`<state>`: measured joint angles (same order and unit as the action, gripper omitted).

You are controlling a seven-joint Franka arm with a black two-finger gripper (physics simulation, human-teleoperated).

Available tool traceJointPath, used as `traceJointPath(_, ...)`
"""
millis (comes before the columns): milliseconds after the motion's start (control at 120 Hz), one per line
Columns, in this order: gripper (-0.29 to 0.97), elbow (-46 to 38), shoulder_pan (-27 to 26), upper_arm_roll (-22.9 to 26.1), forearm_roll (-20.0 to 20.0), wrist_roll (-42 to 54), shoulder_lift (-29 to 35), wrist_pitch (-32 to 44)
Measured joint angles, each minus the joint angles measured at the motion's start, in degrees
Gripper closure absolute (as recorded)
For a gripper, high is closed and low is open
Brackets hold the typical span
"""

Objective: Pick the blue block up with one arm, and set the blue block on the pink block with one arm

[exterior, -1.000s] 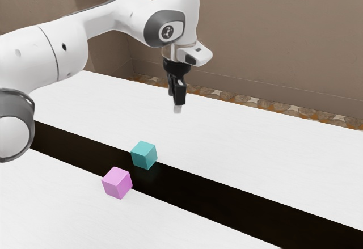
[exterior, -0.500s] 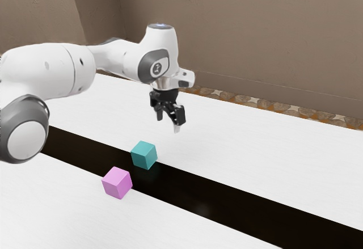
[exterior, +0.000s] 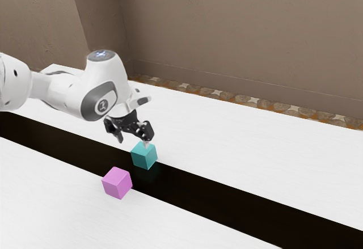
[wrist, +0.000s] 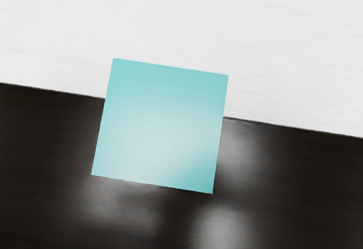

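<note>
The white table is crossed by a wide black band, and the blue block sits on the far edge of that band, half over the dark and half against the white, as the wrist view shows from straight above. The white arm reaches in from the exterior view's left and is bent low over the table. The pink block lies near the blue one, on the white surface at the band's near edge, apart from it and not touching. The step in hand appears to be the final descent for the grasp. To do it well, the arm should drop straight down so that the fingers pass on two opposite flat faces of the block, not across its corners. In the wrist view the block sits slightly turned and a little off centre, so a small correction of the hand's turn and position before closing would likely give a square, secure hold. The gripper hangs just above the blue block with its black fingers spread apart. It holds nothing, and no clear contact with the block can be made out.
</note>
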<state>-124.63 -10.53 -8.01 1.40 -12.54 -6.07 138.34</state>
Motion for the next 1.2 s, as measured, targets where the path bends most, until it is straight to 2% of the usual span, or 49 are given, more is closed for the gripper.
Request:
traceJointPath(167,0.0,1.17,-0.79,2.97,0.93,-3.05,-1.91,1.54)
traceJointPath(375,0.0,0.93,0.04,3.49,0.73,-2.28,-2.7,1.77)
traceJointPath(500,0.0,0.64,2.74,3.78,0.2,0.25,-2.79,1.09)
traceJointPath(592,0.0,0.88,9.99,9.65,-1.69,3.77,-3.32,0.17)
traceJointPath(667,0.0,1.25,11.87,11.25,-3.55,6.89,-4.26,-0.34)
traceJointPath(783,0.0,2.27,12.14,11.61,-4.99,11.05,-6.45,-0.72)
traceJointPath(1000,0.0,6.3,12.32,10.38,-4.91,18.03,-7.84,-0.73)
traceJointPath(1200,0.0,9.94,12.62,10.09,-1.05,23.34,-11.18,-4.59)
